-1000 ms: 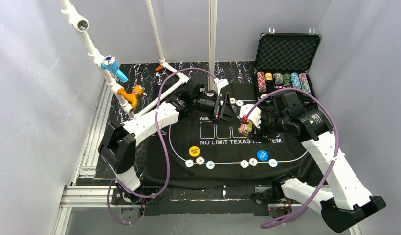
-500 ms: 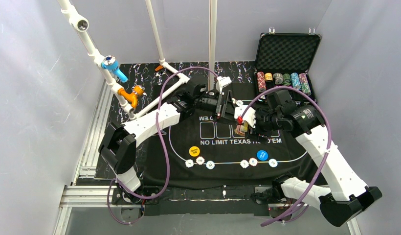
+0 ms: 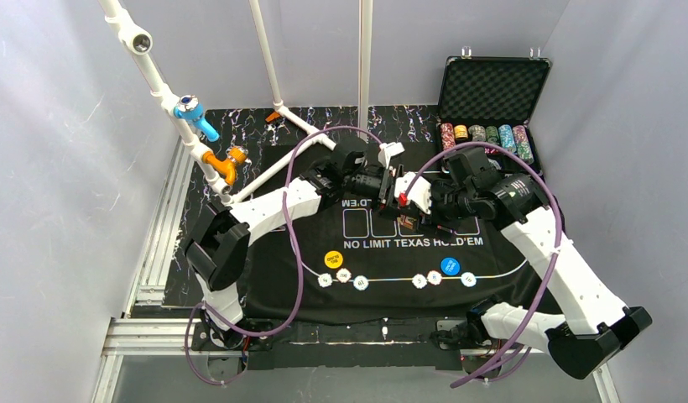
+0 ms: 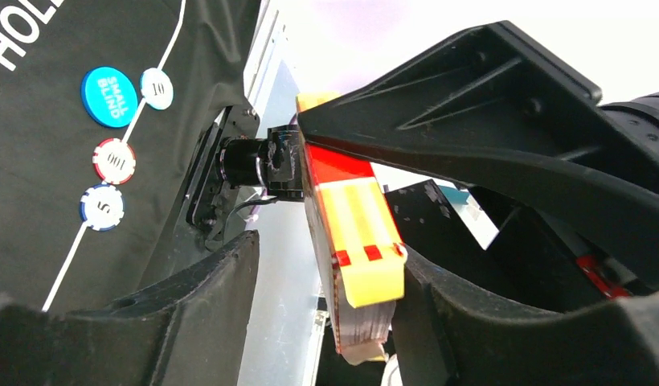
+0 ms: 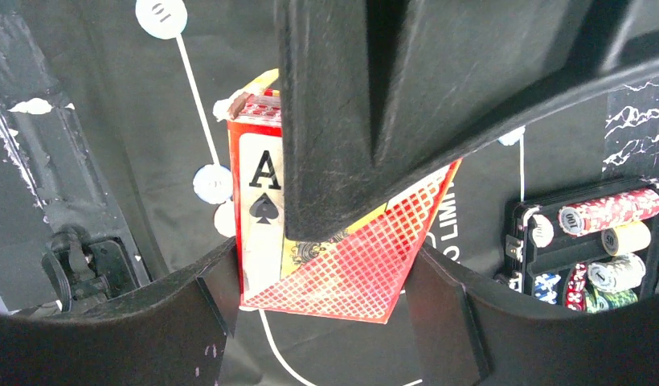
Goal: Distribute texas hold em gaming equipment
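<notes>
- Playing-card pack (image 5: 262, 201), red and yellow with an ace of spades on its face, is hanging in the air above the middle of the black felt mat (image 3: 383, 259), clear of the cloth.
- My right claw (image 5: 325, 289) is clamping the pack across its width, one finger pressing on each long edge, and is carrying it alone.
- A red lattice-backed card (image 5: 366, 265) is lying askew across the lower part of the pack's face, its corner slanting out toward one of my right fingers.
- My left claw (image 4: 330, 257) is straddling the pack across its thin side with its jaws standing apart. One finger is sitting just beside the pack, and the other is leaving a plain gap.
- In the right wrist view, one left finger (image 5: 366, 96) is reaching down over the pack and covering much of its face.
- A blue button (image 4: 109, 96) reading "SMALL BLIND" is lying on the right part of the mat, just inside the white line.
- A yellow button (image 3: 333, 259) is lying on the left part.
- Small pale chips (image 3: 344, 275) are lying along that white line, three near the yellow button and three near the blue one.
- A black foam-lined case (image 3: 492, 88) is standing open at the far right of the table (image 3: 248, 126), with chip rolls (image 3: 483, 136) lying side by side in its tray.
</notes>
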Motion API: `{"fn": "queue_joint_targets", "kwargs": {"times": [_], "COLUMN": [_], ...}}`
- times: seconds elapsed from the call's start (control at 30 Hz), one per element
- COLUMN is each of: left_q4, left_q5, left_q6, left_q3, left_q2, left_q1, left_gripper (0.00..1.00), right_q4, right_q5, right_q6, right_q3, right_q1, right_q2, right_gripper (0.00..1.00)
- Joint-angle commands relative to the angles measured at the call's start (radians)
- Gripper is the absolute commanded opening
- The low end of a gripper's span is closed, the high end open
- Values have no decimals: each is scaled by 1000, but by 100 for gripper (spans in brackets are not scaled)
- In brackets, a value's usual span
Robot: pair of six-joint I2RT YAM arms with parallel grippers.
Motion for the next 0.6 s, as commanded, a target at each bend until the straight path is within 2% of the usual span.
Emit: {"fn": "queue_joint_targets", "kwargs": {"times": [0.0,0.13,0.2,0.27,0.3,0.33,0.37,0.47,0.53,0.57], "left_q4": [6,16,37,73,88,100,112,156,185,201], "left_q5": [8,20,41,67,77,84,90,110,122,127], "left_q6": [-26,-32,-50,-73,-78,-81,-86,-112,-120,-126], "left_q3": [39,50,54,53,52,51,48,41,41,41], "left_q2": [0,2,4,2,1,-3,-5,-12,-17,-18], "left_q1": [-9,-7,-4,4,9,16,23,41,51,61], "left_gripper": [52,33,21,10,4,0,0,0,0,0], "right_q4": [63,57,61,83,107,125,139,135,64,15], "right_q5": [29,42,65,119,157,194,223,281,232,160], "right_q6": [42,48,81,161,221,281,340,444,485,492], "right_q3": [72,99,110,113,111,113,119,170,247,291], "right_q1": [27,40,40,40,40,40,40,40,34,8], "right_q2": [19,31,31,25,18,11,1,-24,-7,13], "right_gripper": [1,1,27,67,84,95,98,98,98,98]}}
